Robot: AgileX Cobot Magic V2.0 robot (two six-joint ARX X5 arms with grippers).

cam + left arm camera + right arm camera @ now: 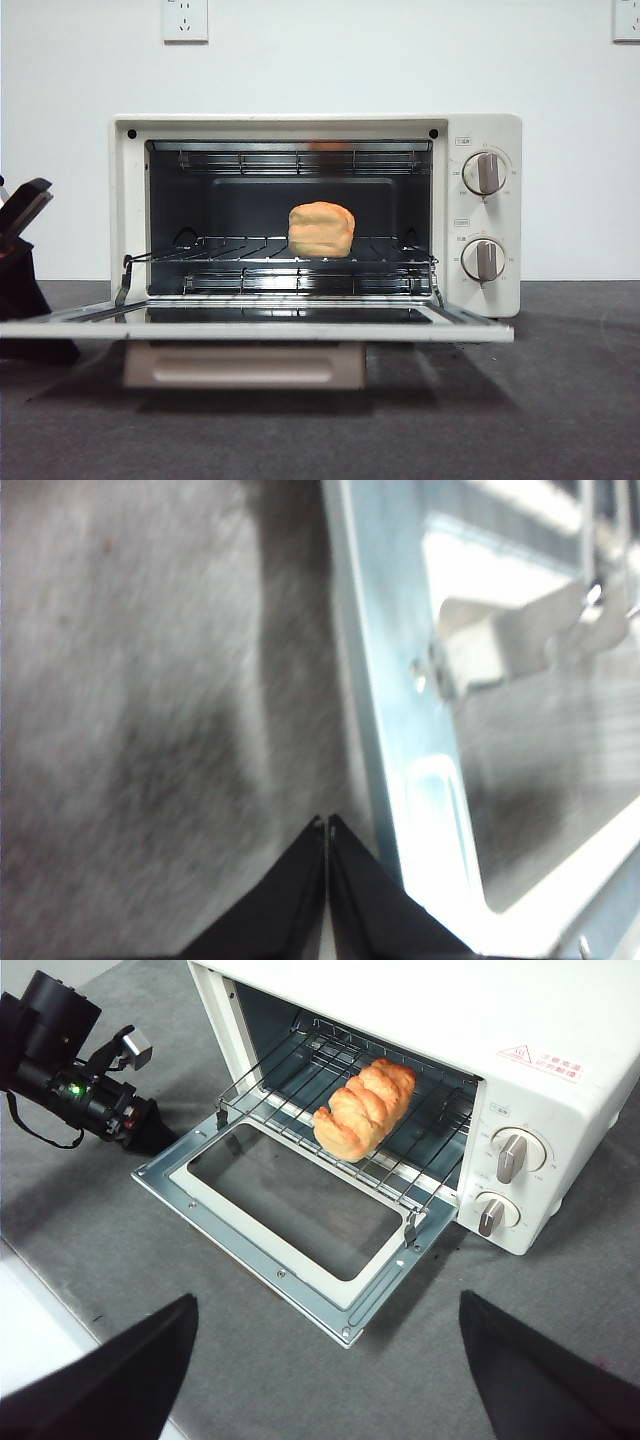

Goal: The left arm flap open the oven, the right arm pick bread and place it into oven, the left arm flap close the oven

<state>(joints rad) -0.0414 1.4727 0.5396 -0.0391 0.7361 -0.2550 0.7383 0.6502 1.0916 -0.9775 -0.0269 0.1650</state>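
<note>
Step in hand: bread is in, so I judge the closing flap is next — mine to do with the left arm.
Left gripper (327, 825): jaws pressed together, empty, low at the door's (80, 327) left edge, tips just beside its metal frame.
How I'd do it: slip the tips under that edge, lift steadily, then push the door home.
Right gripper (328, 1360): jaws spread wide, empty, raised well clear in front of the oven (560, 1080).
Bread (321, 229): lumpy, glossy golden-orange loaf, lying on the wire rack (240, 250) — mid-cavity.
</note>
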